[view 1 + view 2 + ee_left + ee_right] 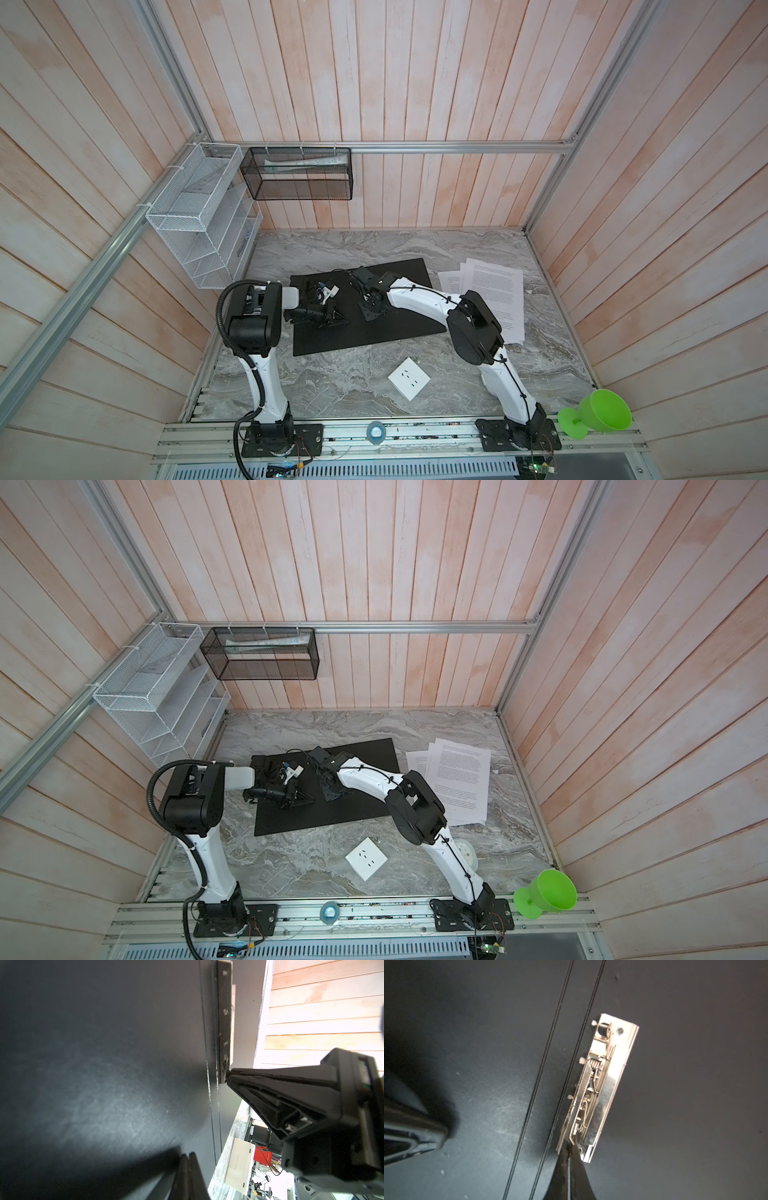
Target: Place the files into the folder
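L fingers (184, 1178), R fingers (560, 1180) both closed

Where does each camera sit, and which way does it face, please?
Top views: high at the front, looking down at the table and open folder; left arm, right arm show.
Left wrist: low over the folder, facing the clip; left gripper, right gripper show.
Right wrist: above the clip; right gripper shows.
Shared: both wrist views hold the clip.

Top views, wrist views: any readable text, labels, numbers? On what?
None can be read.
the files: printed black paragraphs, too small to read.
the folder: lies open, black inside, no lettering shows.
socket plate: slot holes only, no words.
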